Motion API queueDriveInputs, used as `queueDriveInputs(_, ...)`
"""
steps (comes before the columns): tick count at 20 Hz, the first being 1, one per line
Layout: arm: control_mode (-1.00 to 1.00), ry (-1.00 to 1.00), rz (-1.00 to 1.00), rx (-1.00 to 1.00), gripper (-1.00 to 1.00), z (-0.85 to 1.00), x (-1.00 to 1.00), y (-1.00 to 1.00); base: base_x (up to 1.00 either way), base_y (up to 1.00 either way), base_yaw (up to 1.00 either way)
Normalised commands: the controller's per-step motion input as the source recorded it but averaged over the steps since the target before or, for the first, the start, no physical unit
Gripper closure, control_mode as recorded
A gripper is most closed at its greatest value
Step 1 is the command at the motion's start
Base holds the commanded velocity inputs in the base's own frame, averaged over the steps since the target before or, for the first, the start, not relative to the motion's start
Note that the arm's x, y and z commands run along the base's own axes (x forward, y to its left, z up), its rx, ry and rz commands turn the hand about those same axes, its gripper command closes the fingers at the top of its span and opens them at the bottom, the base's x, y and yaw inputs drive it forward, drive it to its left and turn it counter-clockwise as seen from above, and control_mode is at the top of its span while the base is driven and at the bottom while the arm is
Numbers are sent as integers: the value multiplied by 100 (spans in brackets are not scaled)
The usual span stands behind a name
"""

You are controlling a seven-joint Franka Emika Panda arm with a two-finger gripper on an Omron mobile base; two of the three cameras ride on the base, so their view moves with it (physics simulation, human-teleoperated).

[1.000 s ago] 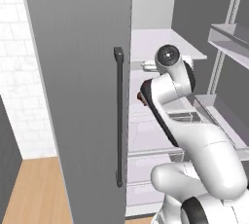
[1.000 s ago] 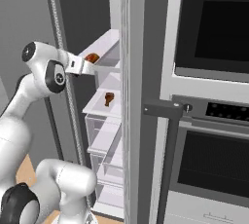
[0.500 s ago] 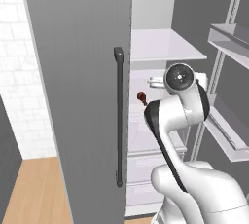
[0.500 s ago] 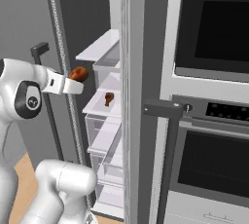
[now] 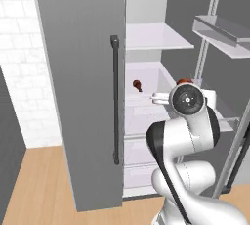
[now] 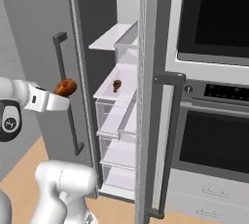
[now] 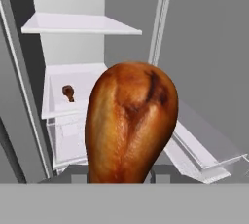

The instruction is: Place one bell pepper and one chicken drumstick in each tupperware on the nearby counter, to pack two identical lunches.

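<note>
Gripper (image 6: 62, 96) fingers clamped on a chicken drumstick (image 7: 130, 121), outside the open fridge (image 6: 116, 84). Second drumstick (image 5: 137, 85) lies on a fridge shelf.

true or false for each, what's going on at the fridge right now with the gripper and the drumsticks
1. The gripper holds a chicken drumstick. True.
2. A second drumstick lies on a shelf inside the fridge. True.
3. The fridge doors are closed. False: they stand open, with the white shelves in view.
4. The held drumstick rests on the fridge shelf. False: it is out in front of the fridge, off the shelves.
5. An oven stands beside the fridge. True.
6. A bell pepper sits next to the second drumstick. False: nothing lies beside it on that shelf.
</note>
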Motion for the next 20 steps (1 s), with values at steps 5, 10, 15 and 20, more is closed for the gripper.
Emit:
queueDriveInputs(5,100,0,0,0,100,0,0,0,-100,-2,-10)
queueDriveInputs(10,100,0,0,0,100,0,0,0,-100,-28,-26)
queueDriveInputs(15,100,0,0,0,100,0,0,0,-74,-55,-31)
queueDriveInputs(20,100,0,0,0,100,0,0,0,-17,-78,-35)
